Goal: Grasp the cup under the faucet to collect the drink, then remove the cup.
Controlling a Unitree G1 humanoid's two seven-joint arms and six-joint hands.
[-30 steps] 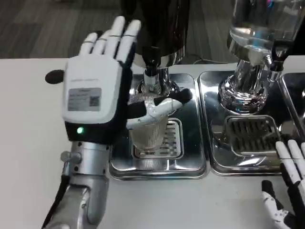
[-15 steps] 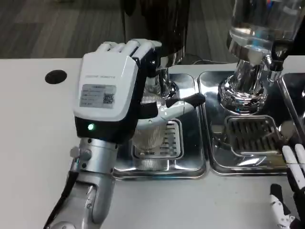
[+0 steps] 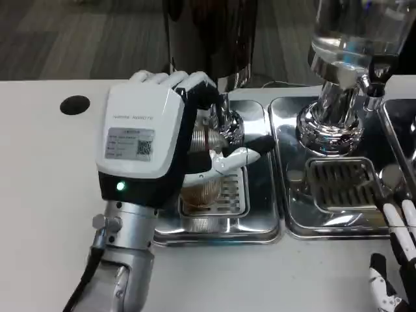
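Presently the left robot hand is at the faucet above the cup, its white back to the camera, fingers curled at the faucet's lever and the thumb crossing the view of the cup, which is not gripped yet. The cup, a ribbed clear tumbler, sits at the centre of the scene over the grate of the left drip tray, directly below the faucet at its 12 o'clock. A brownish tint shows low in the cup, probably drink, though how full it is cannot be told behind the fingers.

At 3 o'clock from the cup stands a second dispenser with a clear vessel holding what looks like water, over its own drip tray. At 5 o'clock, at the corner of the desk, the right robot hand rests with fingers apart, holding nothing.

The risk is in the removal: lifting straight up would knock the rim against the faucet, and tilting while drawing the cup toward 6 o'clock could spill drink. The ribbed wall may also slip if the grip eases.
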